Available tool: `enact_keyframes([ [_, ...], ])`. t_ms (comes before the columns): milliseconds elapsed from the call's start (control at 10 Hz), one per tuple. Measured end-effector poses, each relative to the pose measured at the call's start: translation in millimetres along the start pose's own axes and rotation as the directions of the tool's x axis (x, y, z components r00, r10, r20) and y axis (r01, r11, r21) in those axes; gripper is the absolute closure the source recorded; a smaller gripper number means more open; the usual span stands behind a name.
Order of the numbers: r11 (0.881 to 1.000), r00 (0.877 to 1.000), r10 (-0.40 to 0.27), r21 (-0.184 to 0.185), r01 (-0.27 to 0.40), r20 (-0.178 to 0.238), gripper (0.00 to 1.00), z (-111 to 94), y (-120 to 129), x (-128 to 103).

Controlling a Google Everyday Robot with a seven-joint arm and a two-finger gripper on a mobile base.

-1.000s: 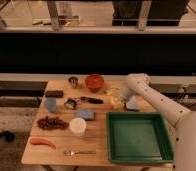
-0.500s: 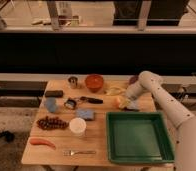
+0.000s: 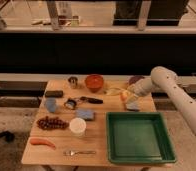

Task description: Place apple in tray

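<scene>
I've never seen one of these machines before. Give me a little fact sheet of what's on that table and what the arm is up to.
gripper: at the table's far right side, holding the apple
apple: small yellow-orange fruit, held in the gripper above the table beyond the tray's far rim, not in the tray
tray: large green rectangle, front right, nothing in it
orange bowl: at the back
metal cup: left of the bowl
carrot: front left
fork: front edge
white cup: middle front
</scene>
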Motion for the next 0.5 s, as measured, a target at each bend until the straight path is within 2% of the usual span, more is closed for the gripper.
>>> enact_keyframes([
  [300, 0.999, 1.000, -0.017, 0.027, 0.017, -0.003, 0.96, -43, 45, 1],
  [400, 0.999, 0.999, -0.030, 0.038, 0.030, -0.011, 0.96, -64, 67, -1],
  [500, 0.998, 0.999, -0.038, 0.044, 0.038, -0.016, 0.96, -75, 79, -2],
])
